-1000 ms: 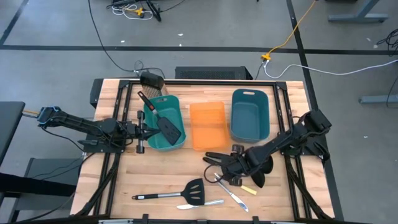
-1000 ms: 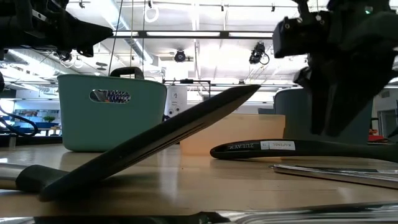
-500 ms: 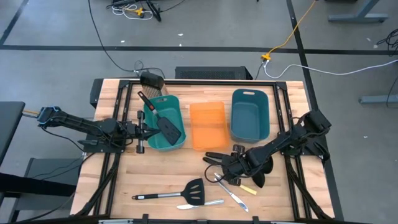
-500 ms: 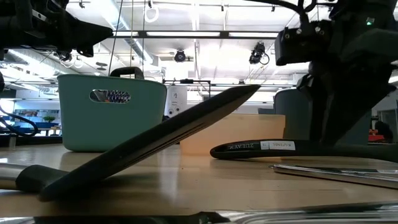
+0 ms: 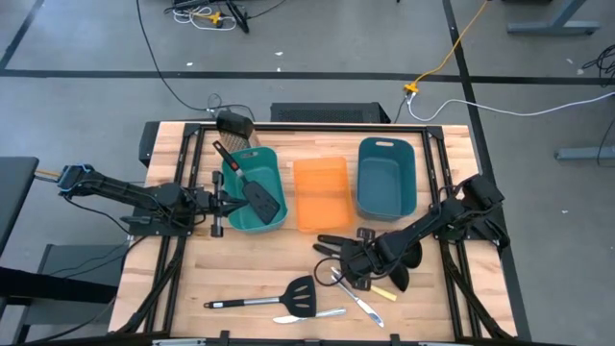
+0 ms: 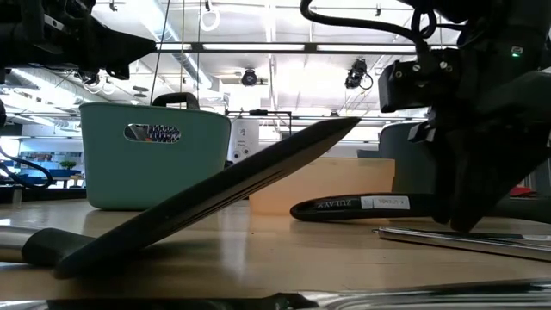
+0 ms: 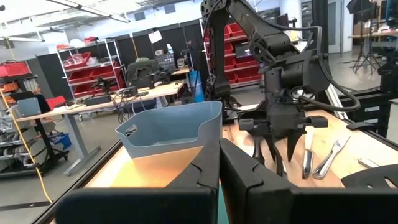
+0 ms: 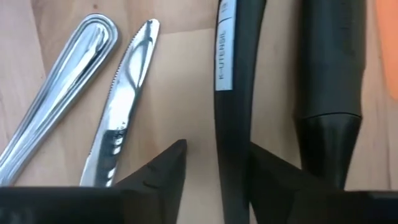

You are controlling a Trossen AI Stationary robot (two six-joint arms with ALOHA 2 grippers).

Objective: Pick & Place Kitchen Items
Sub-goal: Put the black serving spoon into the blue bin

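Observation:
My right gripper points down, open, low over two black ladles on the table. A slim ladle handle with a white label lies between its fingers; the thicker handle lies beside them. A silver knife and the yellow-handled knife lie close by. One black spatula rests flat near the front edge. Another spatula leans in the left teal bin. My left gripper waits shut and holding nothing beside that bin. My right gripper's fingers stand astride the labelled ladle handle, coming from above and lying across it. One finger is right at the handle's side, the other stands off it. I cannot tell whether a finger touches. The handle lies on the table.
An orange bin and a second teal bin stand behind the ladles. A second silver knife lies by the front edge. Black frame rails run along the table's sides. Bare wood lies between the spatula and the left bin.
My right gripper has sunk toward the labelled ladle handle, still pointing down. The utensils have not moved.

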